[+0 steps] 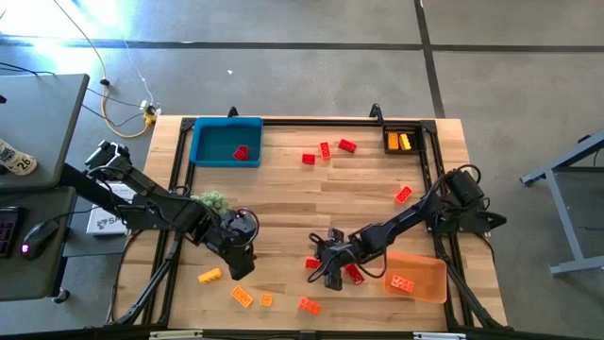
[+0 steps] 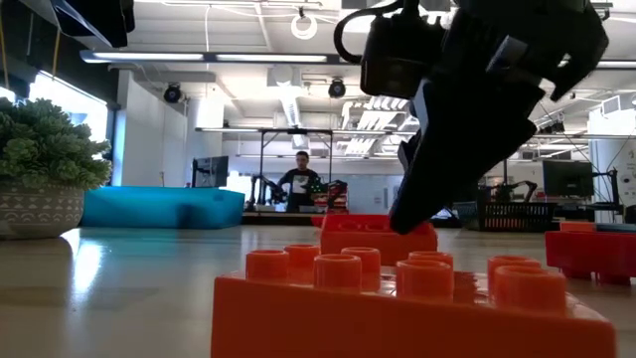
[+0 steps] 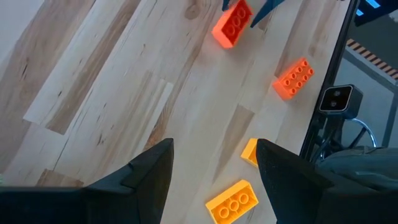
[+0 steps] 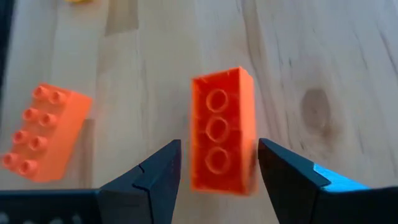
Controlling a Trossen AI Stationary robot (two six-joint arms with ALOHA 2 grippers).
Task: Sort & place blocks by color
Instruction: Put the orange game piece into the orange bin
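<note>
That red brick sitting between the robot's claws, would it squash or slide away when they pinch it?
The red brick looks like hard moulded plastic, so it should probably stay stiff. It lies flat on the wooden table, unlikely to roll. Its smooth sides might slip slightly between the right gripper's open fingers.

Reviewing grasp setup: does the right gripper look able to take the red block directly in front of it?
Probably yes. The right gripper is open, its fingers either side of the red block, nothing between them; the orange block lies well aside.
</note>
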